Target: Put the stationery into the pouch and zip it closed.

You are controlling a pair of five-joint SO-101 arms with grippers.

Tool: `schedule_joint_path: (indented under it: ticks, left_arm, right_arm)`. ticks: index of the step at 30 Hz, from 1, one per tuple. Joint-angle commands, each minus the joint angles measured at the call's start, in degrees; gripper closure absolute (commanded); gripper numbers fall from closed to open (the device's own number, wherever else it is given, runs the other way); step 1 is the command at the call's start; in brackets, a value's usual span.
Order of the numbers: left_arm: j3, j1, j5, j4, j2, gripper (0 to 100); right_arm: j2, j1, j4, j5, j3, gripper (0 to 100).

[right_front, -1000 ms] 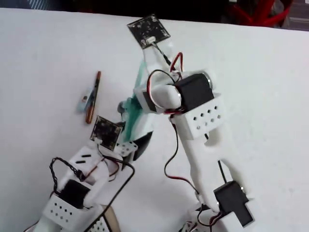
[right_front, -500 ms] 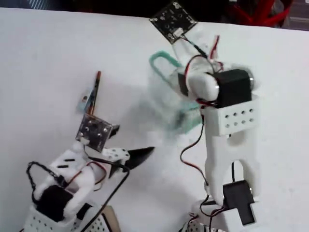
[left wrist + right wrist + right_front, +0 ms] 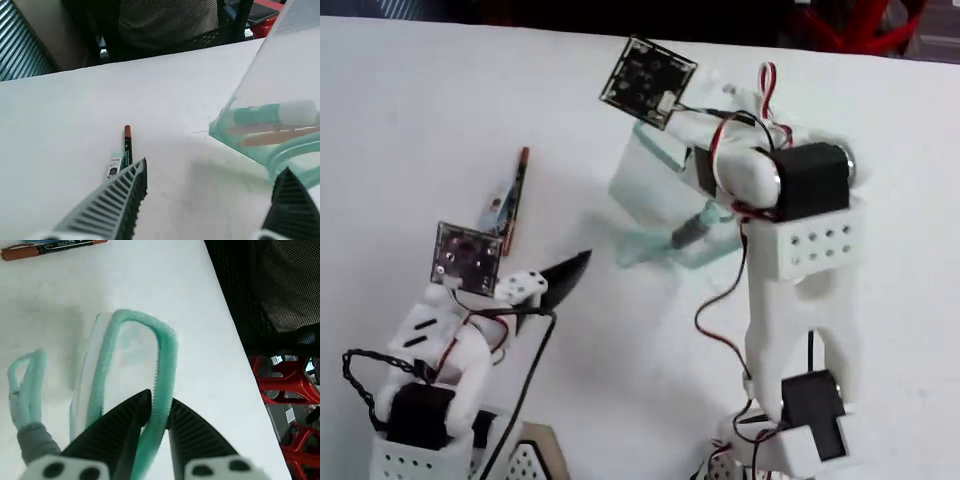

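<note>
Teal-edged clear pouch (image 3: 655,190) pinched in right jaws, left jaws spread near labelled marker (image 3: 517,190), print illegible.

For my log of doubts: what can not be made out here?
Pouch contents: high view, right arm covers part; left wrist view, hazy through the wall, cut by the edge.
Pen, near end: left wrist view, behind left gripper finger.
Small item beside it: high view, too small to name.
</note>
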Motion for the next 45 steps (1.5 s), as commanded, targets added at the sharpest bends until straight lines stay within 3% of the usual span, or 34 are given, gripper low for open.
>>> schedule_joint_path:
  ticks: [1,7,11,15,22,28,32,35,37,45]
  left_arm:
    - [0.0,-0.7,3.0,-3.0,0.1,62]
    - [7.1,-0.1,7.3,-14.9,0.1,62]
    - [10.5,3.8,8.3,-21.5,0.1,62]
    - [10.8,7.7,8.1,-21.5,0.1,62]
    - [10.9,7.8,8.1,-21.5,0.1,62]
    - [10.9,8.0,8.2,-21.5,0.1,62]
    - [10.9,7.8,8.2,-21.5,0.1,62]
    - [12.0,7.8,8.1,-21.5,0.1,62]
    - [12.8,7.8,8.1,-21.7,0.1,62]
    - [13.2,7.7,8.0,-21.2,0.1,62]
  right_arm:
    - [1.4,-0.2,0.2,1.4,-2.5,98.1]
    - [4.5,-3.0,0.2,1.6,-2.5,98.1]
    - [4.9,-7.5,0.2,1.6,-2.4,98.1]
    - [4.3,-10.9,0.3,4.2,1.0,98.1]
    - [0.3,-11.5,0.2,13.5,11.2,98.1]
    - [-0.8,-10.9,0.1,14.2,12.0,98.1]
    - [-0.3,-6.3,-0.6,6.7,6.2,96.1]
    - [-0.3,-1.5,-0.9,-0.8,0.4,85.6]
    - [-0.3,-0.1,0.0,-1.3,-1.1,80.3]
    - [-0.3,0.2,-0.2,-5.1,3.0,82.5]
